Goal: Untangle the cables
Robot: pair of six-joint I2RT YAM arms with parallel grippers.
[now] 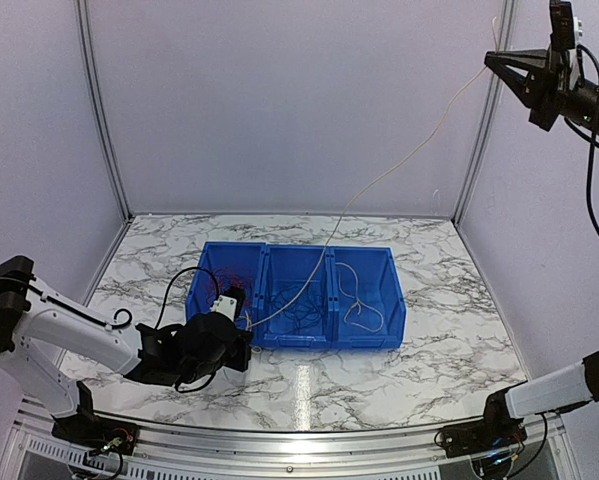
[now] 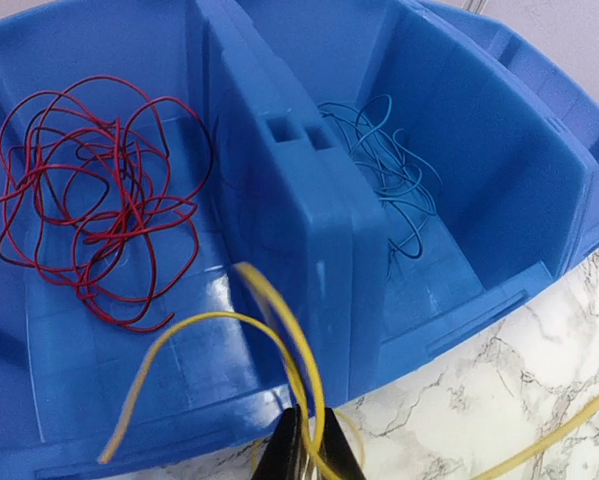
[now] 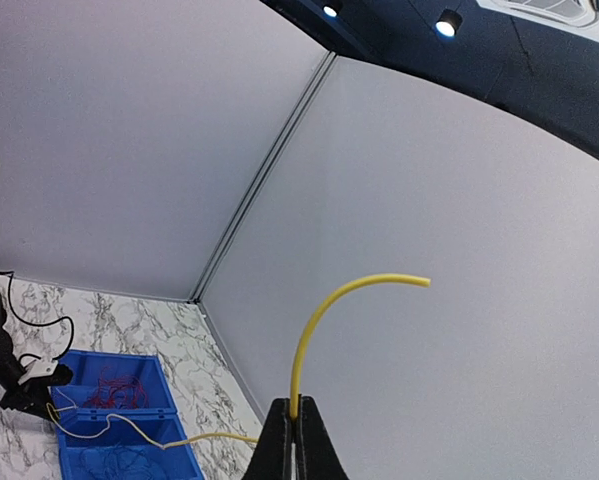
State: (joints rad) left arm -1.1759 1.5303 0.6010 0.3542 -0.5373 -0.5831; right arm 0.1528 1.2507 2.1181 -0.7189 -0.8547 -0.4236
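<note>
where the left gripper (image 2: 304, 452) is pinched shut on it at the near wall of the blue bin (image 1: 394, 300), the yellow cable (image 3: 297, 375) runs diagonally up and right over the middle compartment to the raised right gripper (image 3: 294, 440), likewise clamped on it.

Blue bin (image 2: 279, 230) — red cables (image 2: 94, 200), yellow cable (image 2: 284, 320) — marbled table (image 2: 479, 400)

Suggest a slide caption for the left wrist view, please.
Left hand pinches a thin yellow wire beside blue plastic bins holding tangled red wires and thin blue wires.
</note>
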